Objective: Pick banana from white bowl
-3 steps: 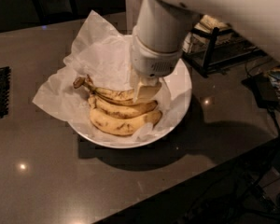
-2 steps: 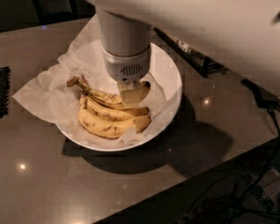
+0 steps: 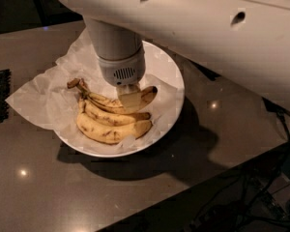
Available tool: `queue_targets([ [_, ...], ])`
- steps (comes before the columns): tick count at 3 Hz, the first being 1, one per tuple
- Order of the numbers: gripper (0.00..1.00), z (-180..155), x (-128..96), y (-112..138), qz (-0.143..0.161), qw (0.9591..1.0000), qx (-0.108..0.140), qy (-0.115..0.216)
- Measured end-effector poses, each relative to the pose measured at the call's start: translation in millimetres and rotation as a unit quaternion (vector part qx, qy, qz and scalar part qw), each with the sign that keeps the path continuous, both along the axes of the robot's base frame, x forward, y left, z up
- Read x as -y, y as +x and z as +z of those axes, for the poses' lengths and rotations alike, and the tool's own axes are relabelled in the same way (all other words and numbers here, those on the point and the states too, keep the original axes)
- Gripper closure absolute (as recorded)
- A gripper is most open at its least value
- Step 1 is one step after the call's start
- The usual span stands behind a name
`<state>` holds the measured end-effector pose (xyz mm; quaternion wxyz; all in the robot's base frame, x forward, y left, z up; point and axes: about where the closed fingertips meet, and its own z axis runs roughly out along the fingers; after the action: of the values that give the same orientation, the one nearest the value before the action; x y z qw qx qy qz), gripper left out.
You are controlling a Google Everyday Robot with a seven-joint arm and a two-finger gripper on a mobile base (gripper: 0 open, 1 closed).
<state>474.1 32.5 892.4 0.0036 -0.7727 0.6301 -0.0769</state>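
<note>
The task is in its grasp stage, not finished. The claw (image 3: 129, 96) is down inside the bowl (image 3: 177, 76), at the middle of the banana (image 3: 102, 101), and its tip looks to be touching the fruit. The claw is closed, but whether it has hold of the fruit cannot be told, since the wrist housing covers most of it.

The banana lies on the far side of the bunch, with its stem end to the left and its dark tip to the right. It rests against two plumper bananas (image 3: 111, 129) nearer the camera. All three sit on crinkled paper (image 3: 38, 95) that lines the bowl and spills over its left rim onto the worktop (image 3: 48, 192).

What looks left to do is a firm grip, then a lift clear of the bowl without dragging the other fruit or the paper.

No brand, label or writing can be read anywhere.
</note>
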Motion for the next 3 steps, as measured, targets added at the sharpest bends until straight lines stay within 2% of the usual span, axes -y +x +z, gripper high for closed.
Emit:
queue_targets([
  [1,1.0,-9.8,1.3,7.9,-0.007,0.9998,-0.008,0.016],
  [3,1.0,-13.1,5.4,10.5,-0.014,0.9995,-0.018,0.02],
])
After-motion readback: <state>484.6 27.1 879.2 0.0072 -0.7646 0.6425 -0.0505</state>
